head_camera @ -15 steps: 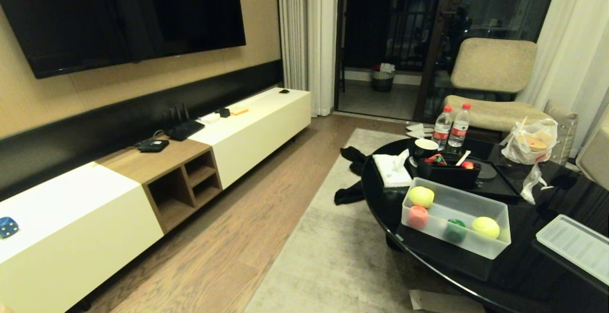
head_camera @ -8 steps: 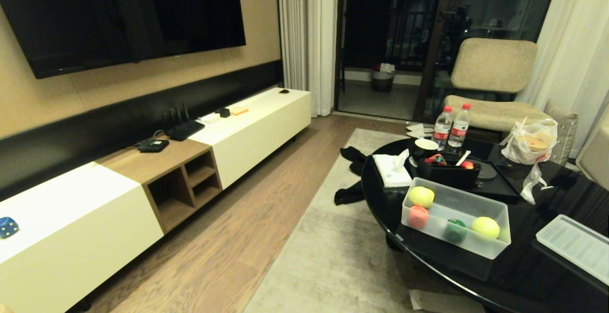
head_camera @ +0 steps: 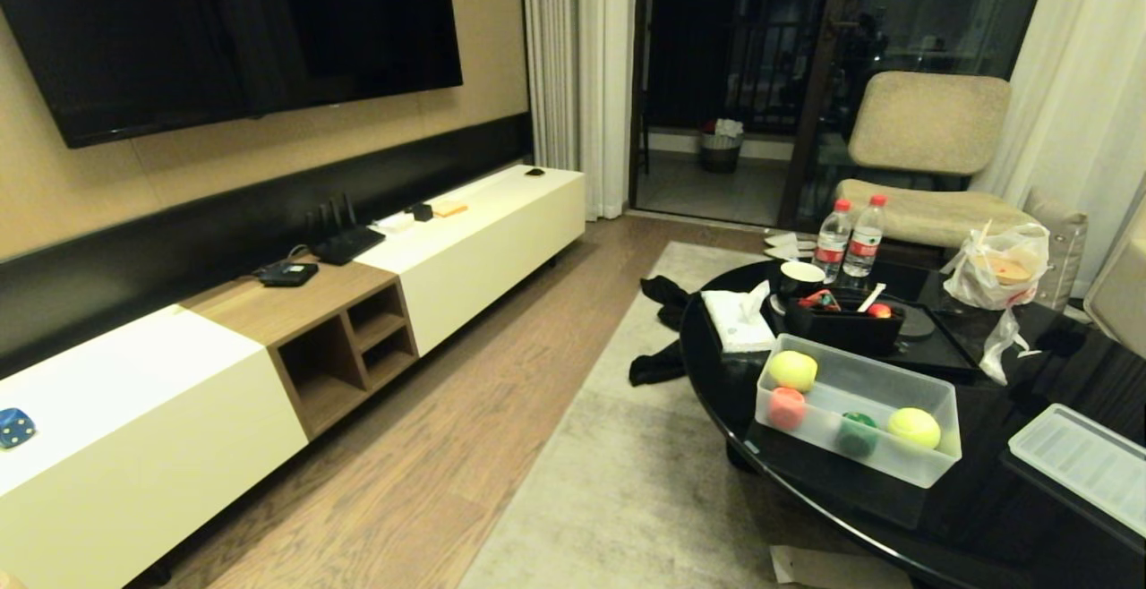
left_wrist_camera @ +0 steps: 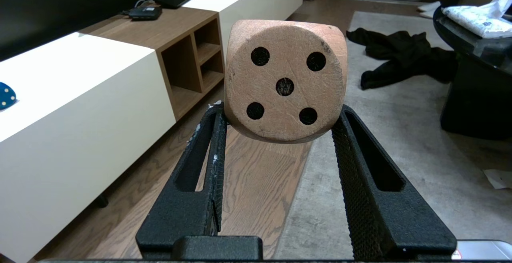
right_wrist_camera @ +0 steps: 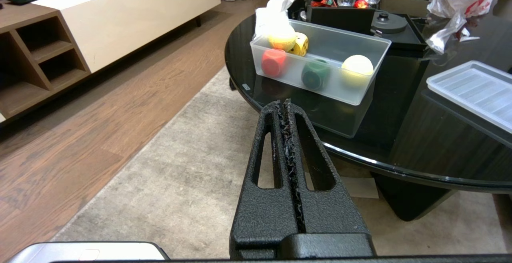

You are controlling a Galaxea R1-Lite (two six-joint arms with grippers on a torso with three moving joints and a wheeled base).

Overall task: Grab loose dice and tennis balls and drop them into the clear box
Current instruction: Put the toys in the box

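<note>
Dice: pale tan cube, rounded corners, scuffed matte surface, five dark pips facing the wrist camera. It sits pinched between the two black textured fingers of the left gripper, held in the air above the wood-plank floor and the edge of the grey low-pile rug. Neither arm shows in the head view.

Right gripper: slotted black fingers pressed flat together, nothing in them, hanging over the rug just short of the near-left rim of the round glossy black table.

Clear box: frosted translucent plastic, rectangular, lid off, on the near-left part of the table. Inside: two fuzzy yellow-green tennis balls, one at the far-left corner, one toward the right end, plus a red die, a green die and, in the right wrist view, a yellow spotted die. Ribbed lid lies flat on the table to the right of the box, apart from it.

Blue die with white pips sits on the white cabinet top, far left.
</note>
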